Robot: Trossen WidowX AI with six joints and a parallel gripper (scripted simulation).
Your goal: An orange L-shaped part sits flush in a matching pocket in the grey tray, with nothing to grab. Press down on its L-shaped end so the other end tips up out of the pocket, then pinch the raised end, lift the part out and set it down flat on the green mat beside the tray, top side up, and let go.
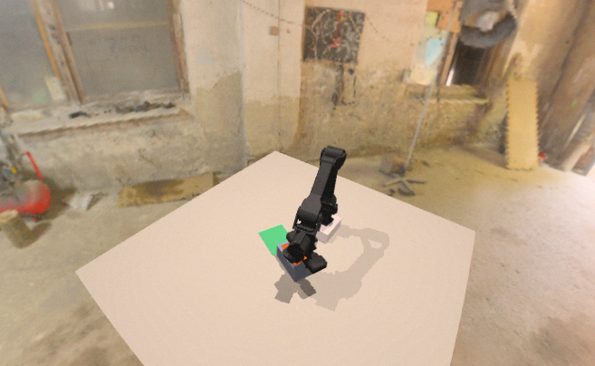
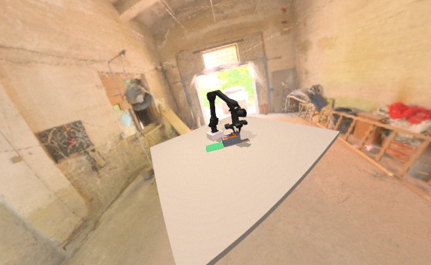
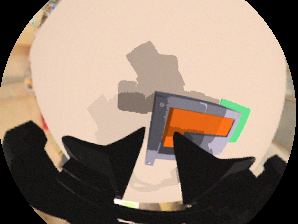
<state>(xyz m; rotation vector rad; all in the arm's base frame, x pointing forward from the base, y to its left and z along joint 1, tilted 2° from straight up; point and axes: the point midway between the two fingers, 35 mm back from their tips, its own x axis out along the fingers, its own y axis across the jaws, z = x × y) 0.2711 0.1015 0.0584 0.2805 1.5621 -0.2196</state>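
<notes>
The orange L-shaped part (image 1: 300,261) (image 2: 230,136) (image 3: 202,121) lies in the pocket of the grey tray (image 1: 288,266) (image 2: 231,142) (image 3: 155,116). Its L-shaped end is on the left in the wrist view, its long arm points toward the mat; any slight tilt is too small to tell. My gripper (image 2: 235,131) (image 3: 159,132) is partly open and empty, pointing down over the tray's L-end side. In the wrist view the right fingertip overlaps the L-shaped end; whether it touches is unclear. The green mat (image 1: 271,237) (image 2: 214,147) (image 3: 243,118) lies flat beside the tray.
The pale base block (image 1: 328,231) (image 2: 213,135) of the arm stands close to the tray. The arm hides part of the tray in the top view. Shadows of the arm fall on the table (image 1: 190,282) (image 2: 216,184) beside the tray.
</notes>
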